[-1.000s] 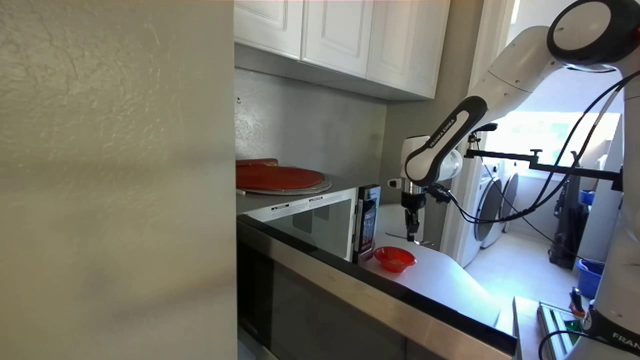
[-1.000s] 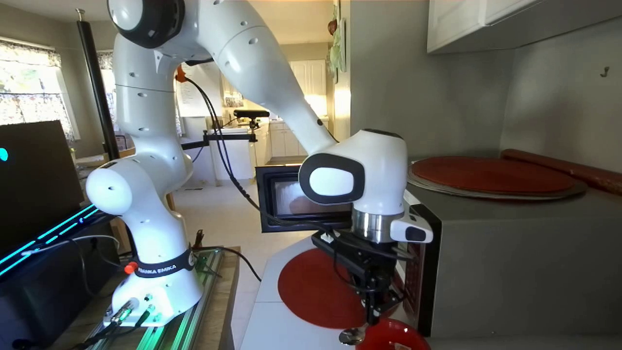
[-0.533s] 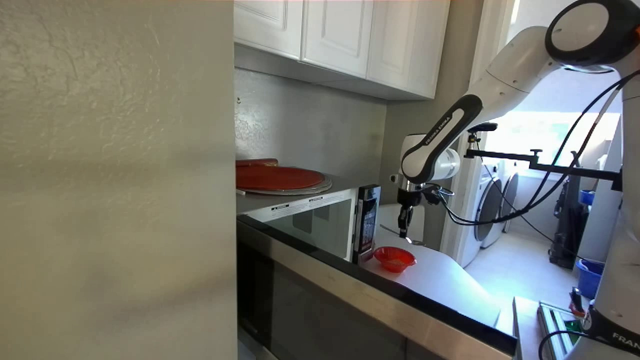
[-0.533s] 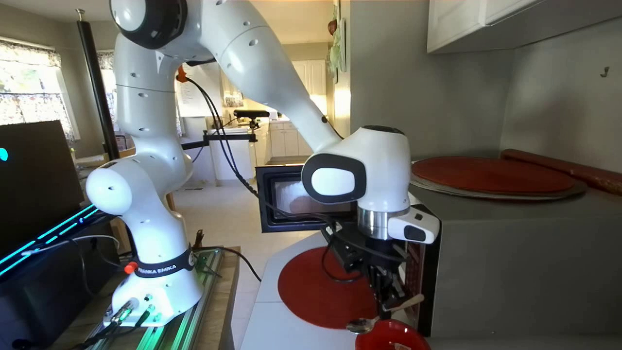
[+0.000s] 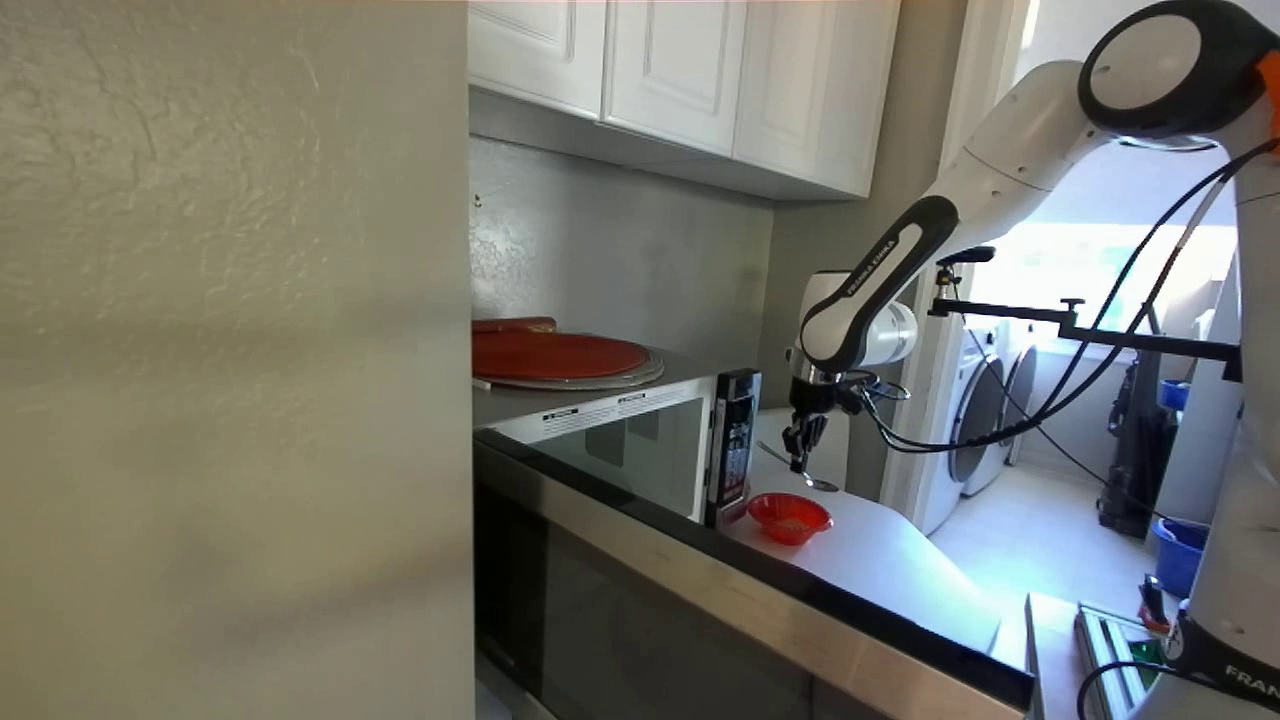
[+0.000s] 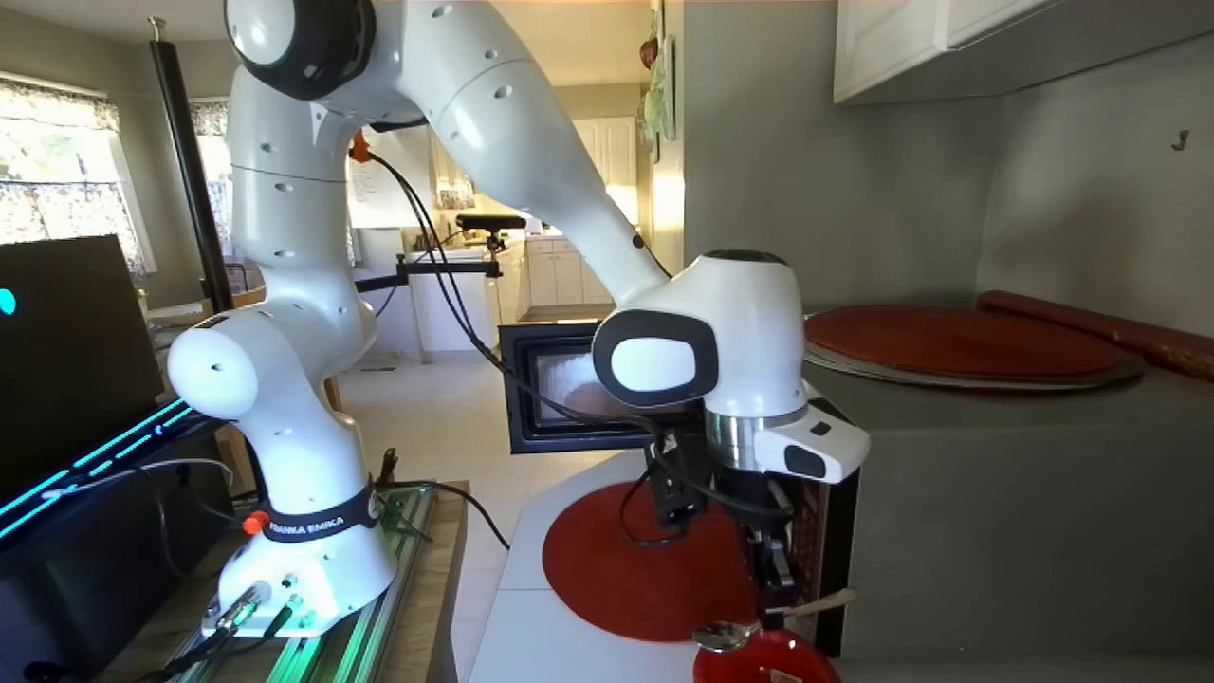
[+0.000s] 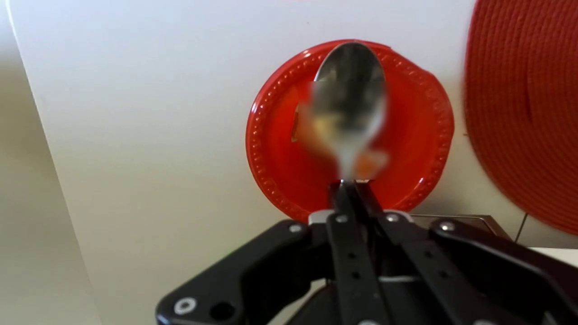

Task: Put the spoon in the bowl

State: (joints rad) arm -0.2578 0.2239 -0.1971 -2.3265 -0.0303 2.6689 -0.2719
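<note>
The small red bowl (image 7: 420,117) stands on the white counter and also shows in both exterior views (image 5: 790,518) (image 6: 768,659). My gripper (image 7: 350,187) is shut on the metal spoon (image 7: 350,63) by its handle. In the wrist view the spoon's head covers part of the bowl, and a blurred patch hides detail there. In the exterior views the spoon (image 5: 822,485) (image 6: 723,636) is held roughly level above the counter, apart from the bowl. The gripper (image 5: 797,466) is near the bowl (image 6: 773,621). Something small and pale lies in the bowl.
A wide flat red mat (image 7: 524,113) lies beside the bowl, also in an exterior view (image 6: 635,569). The microwave (image 6: 1024,531) stands next to the bowl with its door (image 5: 740,600) open. The counter's edge (image 7: 47,149) runs along the left of the wrist view.
The gripper has shifted a little and turned with the spoon. The spoon's handle, earlier hidden in an exterior view, now sticks out sideways past the fingers. The bowl has not moved.
</note>
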